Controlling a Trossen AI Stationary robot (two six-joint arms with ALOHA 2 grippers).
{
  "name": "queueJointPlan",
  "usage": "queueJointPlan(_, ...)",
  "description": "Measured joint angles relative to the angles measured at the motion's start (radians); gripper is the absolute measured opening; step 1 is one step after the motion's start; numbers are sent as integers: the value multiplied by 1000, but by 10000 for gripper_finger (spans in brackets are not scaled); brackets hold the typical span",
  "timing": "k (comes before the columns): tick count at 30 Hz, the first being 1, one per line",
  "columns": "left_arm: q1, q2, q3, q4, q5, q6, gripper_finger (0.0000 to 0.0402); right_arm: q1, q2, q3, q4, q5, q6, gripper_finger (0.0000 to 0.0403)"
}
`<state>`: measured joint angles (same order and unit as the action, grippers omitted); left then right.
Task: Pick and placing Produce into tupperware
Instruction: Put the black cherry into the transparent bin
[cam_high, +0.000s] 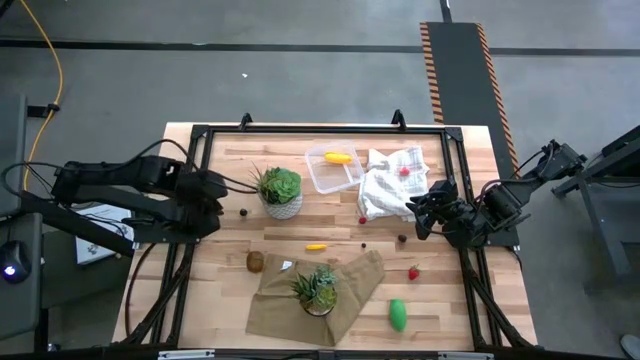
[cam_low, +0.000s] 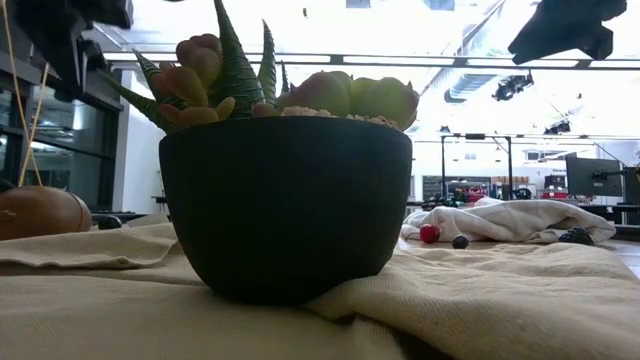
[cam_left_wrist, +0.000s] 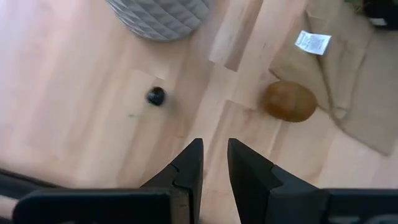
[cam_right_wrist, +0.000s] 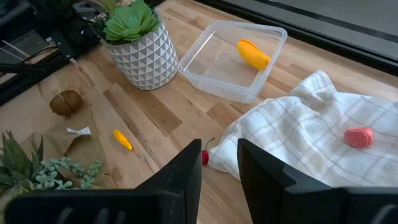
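Note:
The clear tupperware (cam_high: 322, 178) (cam_right_wrist: 217, 65) sits at the table's far middle with one yellow oblong piece (cam_high: 338, 157) (cam_right_wrist: 253, 53) inside. A second yellow piece (cam_high: 316, 246), the brown ball (cam_high: 255, 262) (cam_left_wrist: 288, 101), red berries (cam_high: 362, 220) (cam_high: 413, 272), the green piece (cam_high: 398, 314) and tiny dark ones (cam_high: 243, 211) (cam_left_wrist: 155, 96) lie on the wood. Another red berry (cam_high: 404, 171) (cam_right_wrist: 359, 136) rests on the white cloth. My left gripper (cam_high: 218, 190) (cam_left_wrist: 214, 155) hovers near the left edge with a narrow gap between its fingers. My right gripper (cam_high: 424, 212) (cam_right_wrist: 219, 158) hovers open by the cloth's right side.
A succulent in a white patterned pot (cam_high: 281, 192) stands left of the tupperware. A dark-potted plant (cam_high: 318, 290) (cam_low: 285, 200) sits on a tan cloth (cam_high: 345, 300) near the front. The white cloth (cam_high: 392, 182) lies crumpled right of the tupperware. A black frame (cam_high: 320, 128) rims the table.

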<state>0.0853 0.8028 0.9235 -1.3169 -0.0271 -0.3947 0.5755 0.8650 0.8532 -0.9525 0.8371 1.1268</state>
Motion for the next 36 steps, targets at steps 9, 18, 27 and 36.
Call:
queueJointPlan(9, 0, 57, 85, -80, -82, 209, 62, 0, 0, 0, 30, 1, 18, 94)
queueJointPlan(18, 1, 158, 93, -104, -135, 87, 62, 0, 0, 0, 31, 0, 84, 94)
queueJointPlan(27, 0, 223, 93, -102, -20, -435, 62, 0, 0, 0, 53, 0, 105, 94)
queueJointPlan(36, 0, 225, 93, -88, -76, -1080, 63, 0, 0, 0, 79, -1, 25, 94)
